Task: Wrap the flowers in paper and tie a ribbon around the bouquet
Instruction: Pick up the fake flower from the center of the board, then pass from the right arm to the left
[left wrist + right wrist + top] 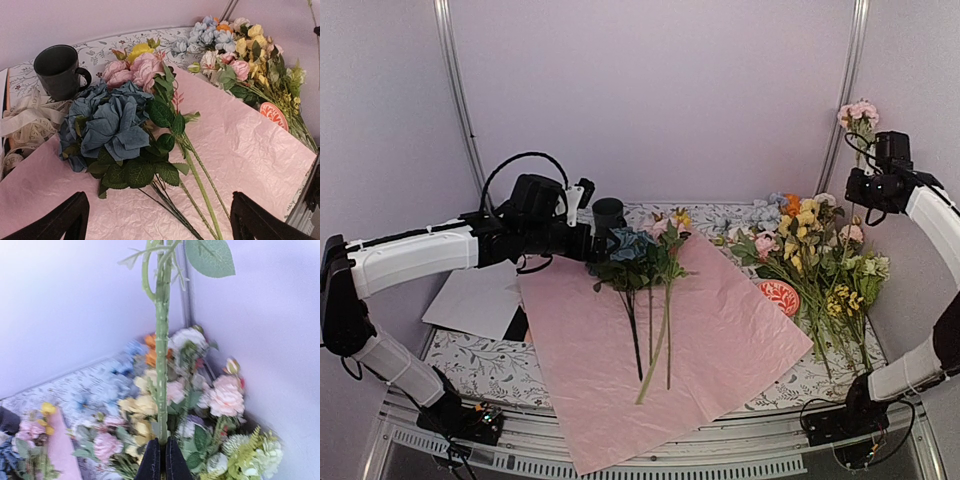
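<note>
Closest to me, the paper (620, 370) lies flat and unfolded on the surface (470, 360), one corner hanging over the bottom edge in the top view. On it lie the flowers (638, 250), with the stems pointing down the frame and the blue and pink heads toward the upper middle, just off the sheet's top edge. Nothing is wrapped yet.

The left tool (159, 210) hangs over those stems with its fingers spread as wide as they go and nothing between them. Beyond the blooms stands a dark mug (60, 70). Beside it, at the left edge of the left wrist view, the ribbon (25, 122) lies in loose cream loops, untouched.

Farther back on the right is the loose pile (820, 260) of spare flowers. High above it, in the upper right of the top view, the right tool (161, 460) is clamped on a green stem (161, 365) with pink blooms at its top.

I judge we are at the gathering step (the wrapping has not begun). Next I would carry that stem across and lay it among the flowers, in line with the other stems and head level with theirs. I would let go only once it rests on the paper, so it cannot roll off the bunch. The left tool should stay clear of the landing spot.
</note>
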{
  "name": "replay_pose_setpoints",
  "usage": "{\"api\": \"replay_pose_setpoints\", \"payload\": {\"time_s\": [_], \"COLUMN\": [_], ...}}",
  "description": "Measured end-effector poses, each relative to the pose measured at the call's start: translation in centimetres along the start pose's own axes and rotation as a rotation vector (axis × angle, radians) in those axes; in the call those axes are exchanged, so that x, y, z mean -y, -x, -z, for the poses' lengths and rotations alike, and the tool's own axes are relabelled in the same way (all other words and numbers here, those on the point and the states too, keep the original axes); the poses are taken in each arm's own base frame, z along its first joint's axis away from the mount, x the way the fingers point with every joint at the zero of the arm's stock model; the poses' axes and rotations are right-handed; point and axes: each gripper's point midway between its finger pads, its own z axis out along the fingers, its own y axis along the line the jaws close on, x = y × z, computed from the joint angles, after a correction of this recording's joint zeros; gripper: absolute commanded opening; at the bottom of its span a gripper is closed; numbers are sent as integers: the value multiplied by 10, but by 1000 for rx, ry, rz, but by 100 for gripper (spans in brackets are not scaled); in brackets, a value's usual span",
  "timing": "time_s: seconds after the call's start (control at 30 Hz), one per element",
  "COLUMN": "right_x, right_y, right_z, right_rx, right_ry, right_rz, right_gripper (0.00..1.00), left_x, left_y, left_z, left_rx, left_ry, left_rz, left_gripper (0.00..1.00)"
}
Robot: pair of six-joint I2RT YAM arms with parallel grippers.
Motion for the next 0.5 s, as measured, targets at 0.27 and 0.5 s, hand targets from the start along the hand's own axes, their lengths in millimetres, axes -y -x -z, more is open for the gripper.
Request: {"api": "replay_pose_setpoints", "payload": {"time_s": [0.27, 0.5], "right_x": [-152, -316], "right_y": [20, -104], "right_z": [118, 178], "right_rx": [273, 5], "right_ry": [803, 1335], "right_rz": [-36, -30], "right_gripper": [0, 0], "left_x": [26, 119], "left_y": [16, 28], "left_z": [9, 34], "left_rx": [67, 182], "left_ry": [-110, -460], "left_rz": [-48, -143], "left_gripper": [98, 93]}}
